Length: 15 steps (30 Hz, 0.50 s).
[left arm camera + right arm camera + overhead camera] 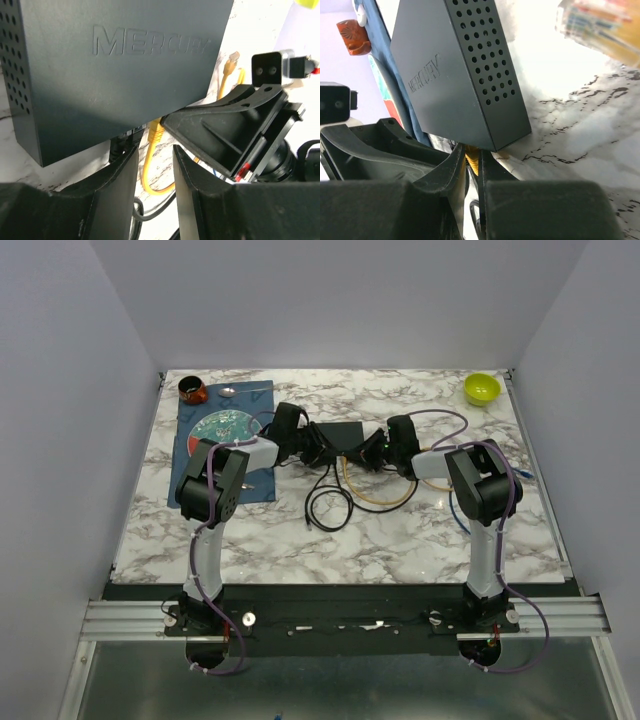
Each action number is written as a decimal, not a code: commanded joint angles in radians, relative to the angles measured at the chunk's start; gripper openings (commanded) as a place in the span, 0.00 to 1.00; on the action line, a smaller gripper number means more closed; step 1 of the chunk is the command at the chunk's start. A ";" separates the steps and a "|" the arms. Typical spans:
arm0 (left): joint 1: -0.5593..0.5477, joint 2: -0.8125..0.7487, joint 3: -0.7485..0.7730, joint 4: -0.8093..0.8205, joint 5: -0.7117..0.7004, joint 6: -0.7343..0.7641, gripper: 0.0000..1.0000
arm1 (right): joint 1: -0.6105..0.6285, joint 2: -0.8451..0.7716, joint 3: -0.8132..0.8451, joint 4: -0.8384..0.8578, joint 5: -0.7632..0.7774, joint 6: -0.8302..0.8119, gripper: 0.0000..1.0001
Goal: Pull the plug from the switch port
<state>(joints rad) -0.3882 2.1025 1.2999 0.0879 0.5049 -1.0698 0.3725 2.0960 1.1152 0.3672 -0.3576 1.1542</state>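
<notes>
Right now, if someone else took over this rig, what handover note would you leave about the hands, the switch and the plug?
Left hand: open, fingers apart at the socket edge of the switch, gripping nothing.
Right hand: shut on the yellow plug, right at the socket edge.
The switch lies flat on the marble table, between the two hands.
Done: plug gripped.
Left: the plug looks seated in its port, not yet out. Pull it straight away from the switch, probably steadying the switch first.
</notes>
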 commanded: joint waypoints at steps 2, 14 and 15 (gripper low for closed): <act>0.002 0.037 0.061 -0.014 -0.026 -0.025 0.46 | -0.003 -0.007 -0.005 -0.065 -0.006 -0.051 0.01; 0.002 0.065 0.084 -0.013 -0.051 -0.048 0.46 | 0.005 -0.059 -0.091 -0.085 -0.063 -0.094 0.01; 0.002 0.067 0.085 -0.011 -0.049 -0.050 0.46 | 0.005 -0.068 -0.094 -0.089 -0.064 -0.097 0.01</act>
<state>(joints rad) -0.3874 2.1380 1.3678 0.0666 0.4801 -1.1027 0.3729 2.0628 1.0580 0.3523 -0.4088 1.1027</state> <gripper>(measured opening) 0.457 0.172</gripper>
